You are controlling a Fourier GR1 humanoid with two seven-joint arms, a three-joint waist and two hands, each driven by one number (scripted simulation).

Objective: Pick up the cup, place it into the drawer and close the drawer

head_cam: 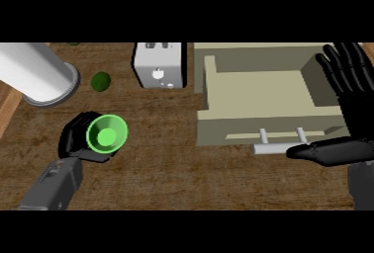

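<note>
While left hand [79, 136] curls round green cup [107, 135] above tabletop [182, 173], right hand [350, 94] rests open beside open drawer [266, 106].

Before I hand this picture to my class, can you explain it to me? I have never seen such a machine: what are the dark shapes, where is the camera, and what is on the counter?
The picture is taken from the robot's head, looking steeply down at a wooden counter. The two grey forearms coming in from the bottom are the robot's arms, each ending in a black hand.

The left hand is curled round a green cup, whose open mouth faces the camera. The right hand is open, fingers straight, at the right edge beside a beige drawer. The drawer is pulled open, and its pale handle faces the robot.

Also on the counter: a white toaster, a large white cylinder at the upper left, and a small dark green object I cannot identify.
</note>
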